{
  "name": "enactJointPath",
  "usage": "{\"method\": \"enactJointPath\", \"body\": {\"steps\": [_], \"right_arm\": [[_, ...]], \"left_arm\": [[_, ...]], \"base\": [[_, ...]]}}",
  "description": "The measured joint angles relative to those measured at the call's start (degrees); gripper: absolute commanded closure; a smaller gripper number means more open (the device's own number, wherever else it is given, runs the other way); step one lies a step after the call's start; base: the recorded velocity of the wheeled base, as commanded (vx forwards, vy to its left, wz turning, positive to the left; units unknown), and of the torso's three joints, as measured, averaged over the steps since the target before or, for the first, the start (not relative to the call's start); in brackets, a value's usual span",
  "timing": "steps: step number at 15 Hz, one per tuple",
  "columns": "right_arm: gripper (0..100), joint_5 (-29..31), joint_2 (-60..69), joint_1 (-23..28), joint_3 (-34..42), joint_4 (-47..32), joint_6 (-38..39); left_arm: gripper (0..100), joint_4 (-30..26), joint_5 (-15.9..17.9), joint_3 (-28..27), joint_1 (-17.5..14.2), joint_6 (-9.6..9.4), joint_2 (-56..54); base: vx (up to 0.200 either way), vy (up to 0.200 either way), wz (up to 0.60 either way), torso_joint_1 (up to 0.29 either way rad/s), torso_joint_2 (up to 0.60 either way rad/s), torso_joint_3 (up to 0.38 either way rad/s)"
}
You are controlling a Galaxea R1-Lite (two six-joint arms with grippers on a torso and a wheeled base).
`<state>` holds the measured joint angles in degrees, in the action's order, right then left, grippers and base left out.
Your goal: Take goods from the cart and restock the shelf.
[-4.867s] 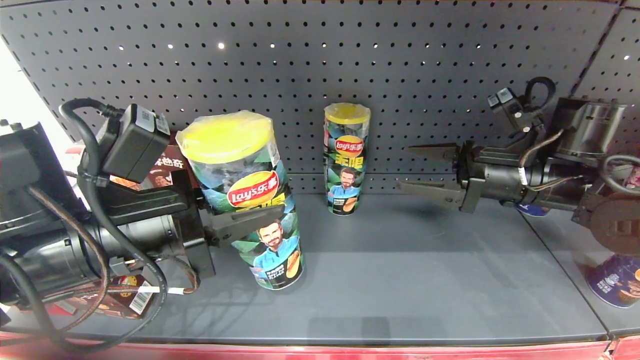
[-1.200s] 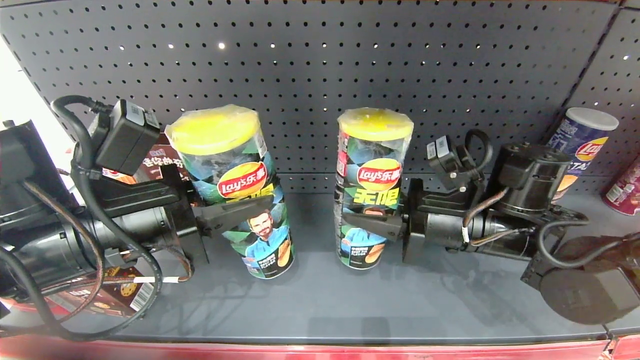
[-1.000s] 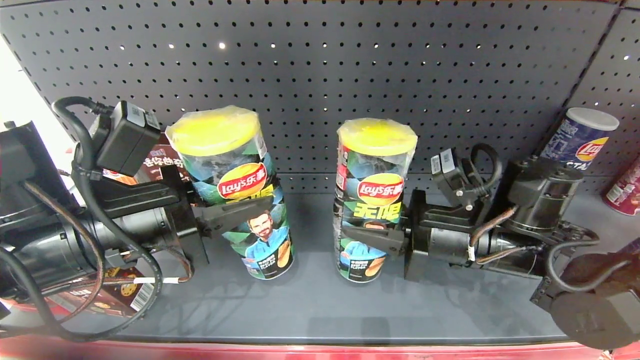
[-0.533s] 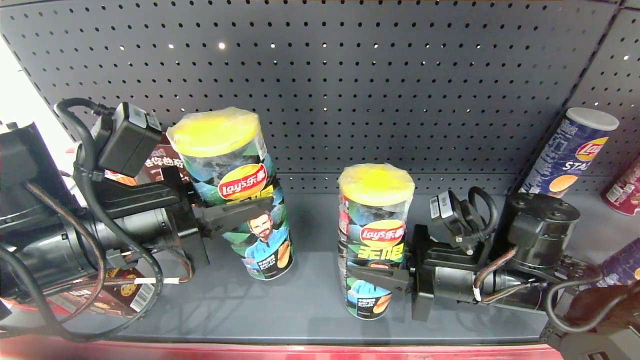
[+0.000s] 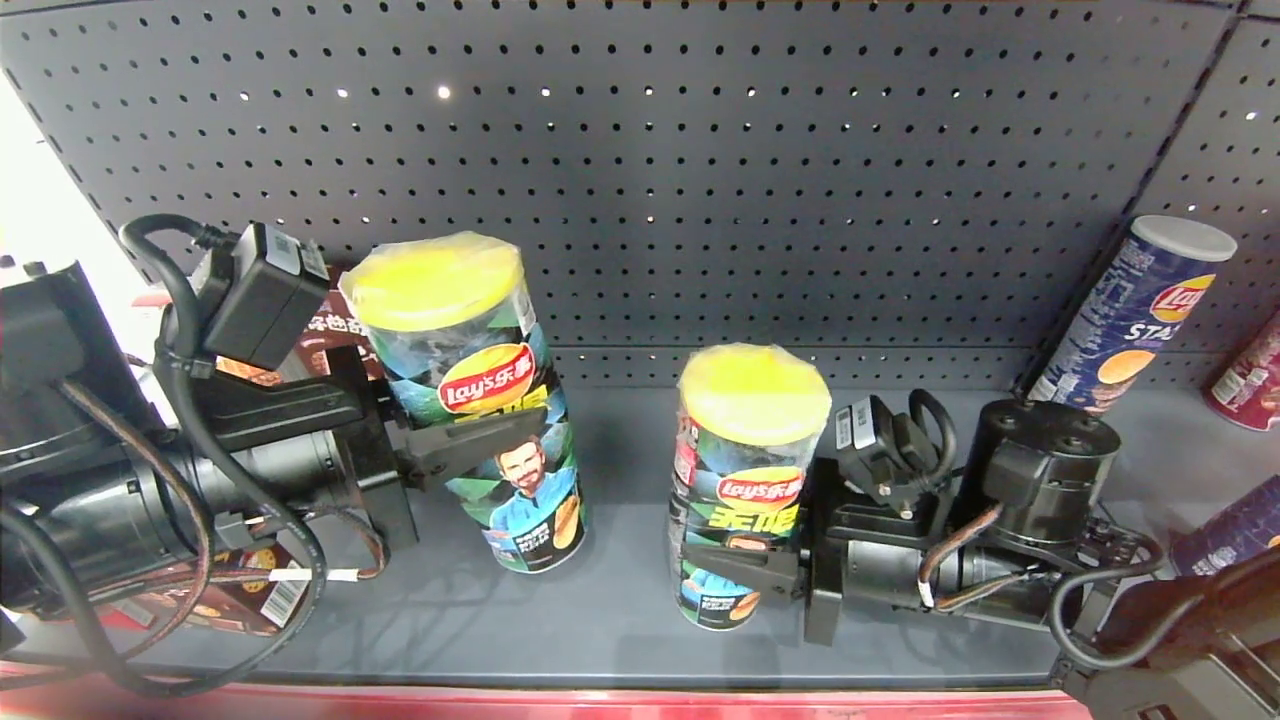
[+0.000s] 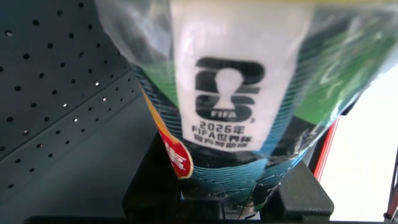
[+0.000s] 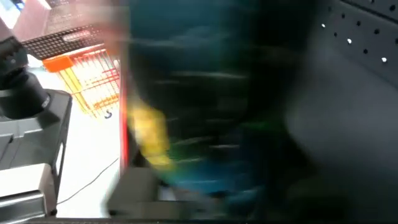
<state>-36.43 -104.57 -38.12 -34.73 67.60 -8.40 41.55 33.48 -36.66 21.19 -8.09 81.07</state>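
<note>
- Brown snack box (image 5: 325,335): far left of the shelf (image 5: 620,610), partly behind the left arm.
- Left gripper (image 5: 478,432): we see its fingers closed around the left chip can (image 5: 465,390) at mid-height.
- Left chip can: upright, yellow lid, plastic-wrapped, on the shelf's left part. We cannot tell whether its base touches the shelf.
- Right chip can (image 5: 750,470): same kind, upright, near the shelf's front edge, well apart from the left one.
- Right gripper (image 5: 742,548): fingers opening around the right chip can, low on its body.
- Blue chip can (image 5: 1125,320): upright near the pegboard back panel (image 5: 800,150), right side.
- Red can (image 5: 1245,385) and purple can (image 5: 1235,520): far right edge.
</note>
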Motion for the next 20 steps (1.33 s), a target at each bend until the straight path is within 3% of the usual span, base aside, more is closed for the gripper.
{"method": "enactJointPath", "body": {"steps": [7,15,17,20], "right_arm": [[0,2.05,4.19,0.00,2.49,0.11,-0.02],[0,6.66,24.81,5.81,15.21,-2.34,0.04],[0,8.70,32.57,9.11,18.62,-5.74,0.06],[0,14.99,47.04,12.79,22.39,-18.63,0.06]], "left_arm": [[100,0.06,0.02,0.28,-0.02,-0.09,-0.06],[100,0.09,0.00,0.22,0.00,0.00,-0.04],[100,0.09,0.00,0.22,0.04,-0.05,-0.09],[100,0.13,0.10,0.13,0.09,-0.06,-0.15]], "base": [[0.000,0.000,0.00,0.000,0.00,0.000],[0.000,0.000,0.00,0.000,0.00,0.000],[0.000,0.000,0.00,0.000,0.00,0.000],[0.000,0.000,0.00,0.000,0.00,0.000]]}}
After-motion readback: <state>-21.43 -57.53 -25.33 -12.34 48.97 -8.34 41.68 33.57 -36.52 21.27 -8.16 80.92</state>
